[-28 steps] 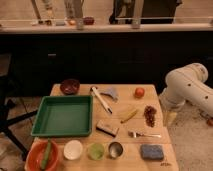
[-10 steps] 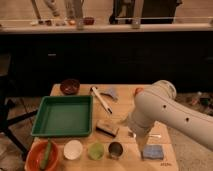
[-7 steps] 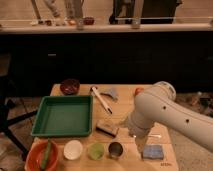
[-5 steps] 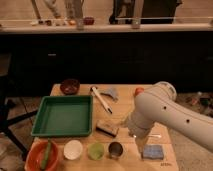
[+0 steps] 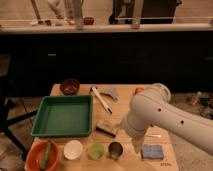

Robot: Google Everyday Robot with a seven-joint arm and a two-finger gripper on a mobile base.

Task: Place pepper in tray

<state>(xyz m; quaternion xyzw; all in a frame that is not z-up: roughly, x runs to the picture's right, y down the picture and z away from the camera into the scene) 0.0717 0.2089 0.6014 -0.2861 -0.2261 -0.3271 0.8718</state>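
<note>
The green pepper (image 5: 47, 154) is just lying in the orange bowl (image 5: 31, 152) at the desk's (image 5: 127, 100) front-left corner, right beside the green tray (image 5: 65, 117), so it's a short hop. The tool's tucked behind the white arm (image 5: 155, 115) mid-desk, spread wide with nothing in it, probably lining up its reach.

Dim warm light from above, soft blur, perhaps faint shadows.

This looks like a robot lab's mock kitchen. A small wooden tabletop (image 5: 123, 107) carries a green tray (image 5: 63, 116), bowl (image 5: 73, 149), cup (image 5: 116, 149) and sponge (image 5: 151, 151). A long dark counter (image 5: 100, 28) stands behind. A white robot arm (image 5: 160, 117) hides its gripper above the tabletop.
</note>
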